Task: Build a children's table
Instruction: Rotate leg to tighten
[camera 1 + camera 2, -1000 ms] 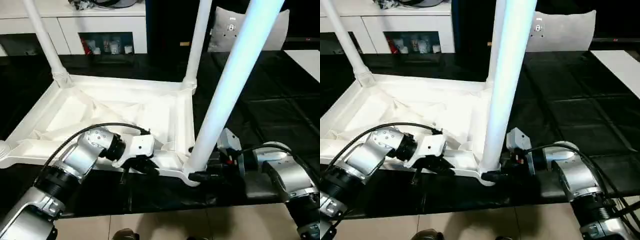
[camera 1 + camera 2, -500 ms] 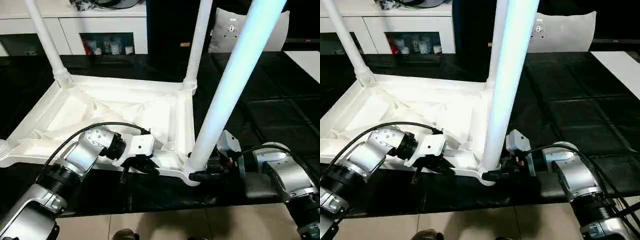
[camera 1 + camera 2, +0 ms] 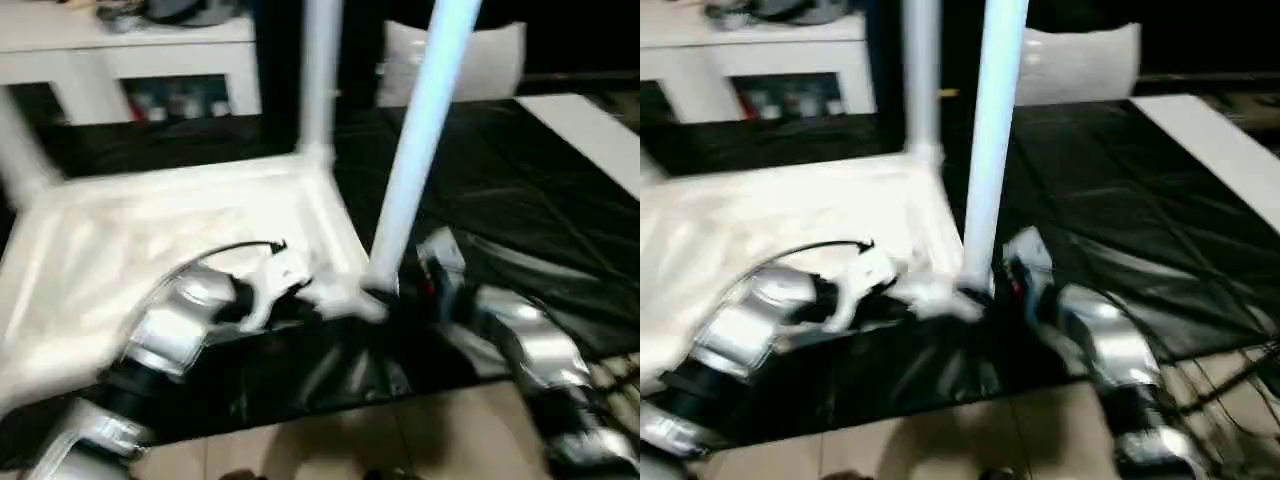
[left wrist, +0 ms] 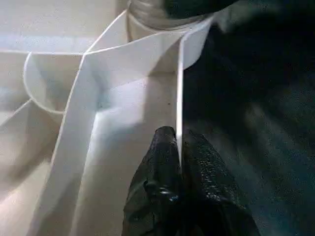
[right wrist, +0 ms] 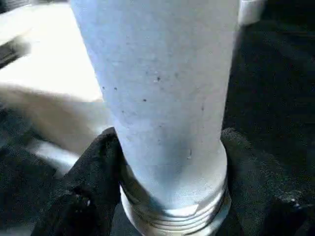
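The children's table lies upside down on a black mat, its white ribbed top [image 3: 150, 230] facing up. A long white leg [image 3: 415, 150] stands in the near right corner socket, and another leg [image 3: 320, 80] rises at the far corner. My right gripper [image 5: 167, 147] is shut on the near leg's base [image 5: 162, 73], with black fingers [image 5: 93, 177] pressing on both sides just above the threaded collar. My left gripper [image 4: 178, 137] is shut on the top's thin rim wall [image 4: 179, 73] close to that corner, beside the socket [image 4: 157, 14].
A grey-white cushion [image 3: 470, 60] leans at the back right. A white cabinet [image 3: 130, 50] stands behind the mat, and a white board [image 3: 590, 130] lies at the far right. Tan floor [image 3: 400, 440] begins at the mat's near edge.
The whole picture has swung and blurred, so the camera moved. My right gripper's fingers have closed in on the leg's base. The left gripper keeps its pinch on the rim.
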You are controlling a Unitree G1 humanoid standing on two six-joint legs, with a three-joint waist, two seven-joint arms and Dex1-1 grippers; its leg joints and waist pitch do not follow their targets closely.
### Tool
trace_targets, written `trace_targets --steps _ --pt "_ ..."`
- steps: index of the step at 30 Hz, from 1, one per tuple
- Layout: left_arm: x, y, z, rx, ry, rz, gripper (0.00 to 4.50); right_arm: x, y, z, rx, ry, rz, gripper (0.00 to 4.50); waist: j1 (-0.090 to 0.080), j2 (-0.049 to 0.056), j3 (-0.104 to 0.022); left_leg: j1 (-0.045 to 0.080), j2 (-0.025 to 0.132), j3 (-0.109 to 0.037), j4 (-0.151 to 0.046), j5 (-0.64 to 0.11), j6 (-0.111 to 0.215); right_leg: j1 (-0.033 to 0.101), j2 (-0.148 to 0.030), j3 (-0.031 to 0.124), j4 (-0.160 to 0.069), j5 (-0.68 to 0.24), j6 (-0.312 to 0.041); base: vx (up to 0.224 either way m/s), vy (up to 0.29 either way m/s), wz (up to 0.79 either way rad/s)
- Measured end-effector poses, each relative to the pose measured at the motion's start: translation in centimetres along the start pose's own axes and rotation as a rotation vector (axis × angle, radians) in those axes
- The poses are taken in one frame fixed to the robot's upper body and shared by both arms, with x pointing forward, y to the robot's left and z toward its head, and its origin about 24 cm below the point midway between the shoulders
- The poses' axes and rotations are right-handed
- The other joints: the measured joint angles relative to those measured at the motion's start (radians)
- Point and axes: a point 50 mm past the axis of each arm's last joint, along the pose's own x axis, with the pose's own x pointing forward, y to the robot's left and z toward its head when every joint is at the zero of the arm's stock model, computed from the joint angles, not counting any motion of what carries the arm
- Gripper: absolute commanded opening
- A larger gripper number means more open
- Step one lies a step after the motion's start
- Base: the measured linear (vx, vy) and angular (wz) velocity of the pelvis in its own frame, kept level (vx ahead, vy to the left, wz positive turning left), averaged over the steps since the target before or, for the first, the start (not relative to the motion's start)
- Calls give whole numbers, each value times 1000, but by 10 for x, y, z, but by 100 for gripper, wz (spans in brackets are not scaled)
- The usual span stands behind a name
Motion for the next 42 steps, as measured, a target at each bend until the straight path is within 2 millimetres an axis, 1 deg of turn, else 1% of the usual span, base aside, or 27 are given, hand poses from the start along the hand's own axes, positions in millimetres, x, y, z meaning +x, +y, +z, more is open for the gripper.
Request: trace_targets --steps 2,4,8,9,10,11,12,13,15,18,19,20,21,23,24,25,26,29,31,32,33,35,40,42 --pt "8 -3 5 -43 -10 73 0 9 -1 2 33 -14 -89 269 -3 0 0 0 0 0 0 0 0 0 0 0 1 0 0 0 0 0" --pt "16 -6 10 -74 -19 139 0 15 -2 5 48 -26 -167 269 -2 0 0 -1 0 0 -1 0 0 -1 0 0 1 0 0 0 0 0" --pt "22 -12 17 -92 -28 183 0 19 -4 8 36 -36 -229 269 2 1 -1 -3 0 0 -3 -1 2 -1 0 0 1 0 0 0 0 0" --pt "22 -13 17 -88 -26 185 0 19 -3 8 38 -42 -233 304 3 1 -1 -4 0 0 -4 -1 2 -2 0 0 2 0 -1 51 -15 3" --pt "22 -13 18 -85 -25 188 0 20 -3 9 40 -48 -235 304 6 1 -1 -5 0 0 -6 -1 2 -2 0 0 2 1 -1 0 0 0" --pt "22 -13 18 -79 -24 190 0 20 -3 9 41 -53 -236 325 8 1 -1 -5 0 0 -7 -1 2 -3 1 -1 2 1 -1 0 0 0" --pt "22 -13 18 -78 -23 191 0 20 -3 9 40 -54 -235 325 9 1 -1 -6 1 0 -8 -1 2 -3 1 -1 3 1 -1 0 0 0" --pt "22 -13 18 -75 -23 192 0 20 -3 9 39 -57 -235 342 10 1 -1 -6 1 0 -9 -1 2 -3 1 -1 3 1 -2 0 0 0" --pt "21 -12 19 -70 -25 198 0 19 -3 8 38 -60 -234 356 13 1 -1 -6 1 0 -10 -1 2 -3 1 -1 3 3 -5 0 0 0" --pt "20 -13 19 -35 -21 181 0 12 -5 4 24 -61 -207 388 19 1 -1 -6 1 0 -10 -1 2 -4 1 -1 2 3 -5 0 0 0" --pt "19 -12 19 -18 -19 166 0 7 -6 3 19 -62 -187 400 21 1 -1 -6 1 0 -10 -1 2 -5 1 -1 2 3 -5 0 0 0" --pt "18 -12 18 -9 -19 157 0 5 -7 2 17 -64 -171 400 22 2 -1 -6 1 0 -10 -1 2 -5 1 -1 2 3 -5 0 0 0" --pt "16 -11 18 7 -18 145 0 1 -7 1 10 -67 -149 415 24 2 -1 -6 1 0 -10 -1 2 -5 1 -1 2 3 -5 0 0 0" --pt "12 -8 15 33 -17 111 0 -9 -9 -1 -18 -59 -85 422 31 4 0 -6 1 0 -10 -1 2 -6 1 -1 3 3 -5 0 0 0" --pt "10 -7 13 44 -15 94 0 -14 -10 -1 -35 -51 -55 433 35 4 0 -6 1 0 -10 -1 2 -7 1 -1 3 3 -6 0 0 0" --pt "7 -5 11 55 -16 59 0 -22 -13 -2 -64 -35 -15 443 42 4 0 -6 1 0 -10 -1 2 -7 1 -1 3 3 -6 0 0 0" --pt "5 -4 10 63 -15 42 0 -26 -13 -2 -79 -27 18 443 45 4 0 -6 1 0 -10 -1 2 -7 1 -1 3 4 -6 0 0 0" --pt "-2 0 7 106 3 2 0 -32 -13 1 -120 -5 93 443 47 4 0 -6 1 0 -9 -1 1 -7 1 -1 3 4 -6 0 0 0" --pt "-9 3 2 158 27 -63 0 -39 -12 4 -169 15 186 443 56 4 0 -6 1 0 -9 -1 1 -6 1 -1 3 4 -6 0 0 0" --pt "-11 4 2 171 33 -80 0 -40 -12 5 -183 23 204 443 58 4 0 -6 1 0 -9 -1 1 -6 1 -1 3 4 -6 0 0 0" --pt "-16 5 1 208 49 -133 0 -43 -10 6 -224 51 259 443 64 4 0 -6 1 0 -8 -1 1 -6 1 -1 3 4 -6 0 0 0" --pt "-21 4 -2 241 61 -214 0 -46 -8 6 -250 83 330 443 73 4 0 -6 1 0 -8 -1 1 -5 1 -1 3 4 -6 0 0 0" --pt "-24 -2 -2 319 84 -375 0 -51 4 -3 -256 138 475 443 94 4 0 -6 0 0 -8 -1 1 -5 0 0 3 4 -6 0 0 0" --pt "-24 -3 -2 338 91 -405 0 -53 6 -4 -262 151 517 443 96 4 0 -6 1 0 -7 -1 1 -5 0 0 4 4 -6 0 0 0"
